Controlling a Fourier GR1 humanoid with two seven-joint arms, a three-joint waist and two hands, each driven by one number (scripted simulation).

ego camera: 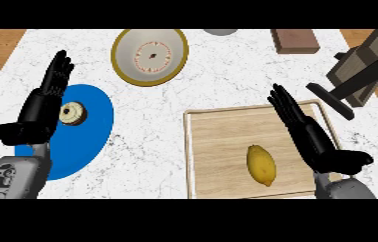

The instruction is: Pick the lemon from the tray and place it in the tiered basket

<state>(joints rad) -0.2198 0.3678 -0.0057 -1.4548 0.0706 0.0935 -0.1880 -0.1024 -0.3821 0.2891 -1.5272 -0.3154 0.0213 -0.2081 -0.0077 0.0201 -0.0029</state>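
Observation:
A yellow lemon (pixel 261 165) lies on the wooden tray (pixel 218 136) at the lower right of the marble counter. My right hand (pixel 306 131) hovers over the tray's right side, just right of the lemon, fingers straight and pointing away, open and holding nothing. My left hand (pixel 44 103) stays open at the left edge, fingers up, above the blue plate. A round gold-rimmed dish (pixel 150 56) sits at the back centre; I cannot tell whether it is the tiered basket.
A blue plate (pixel 88 131) at the left holds a small donut (pixel 72 112). A wooden block (pixel 295 40) lies at the back right. A wooden rack with a black handle (pixel 347 81) stands at the right edge. A grey object (pixel 220 31) peeks at the back.

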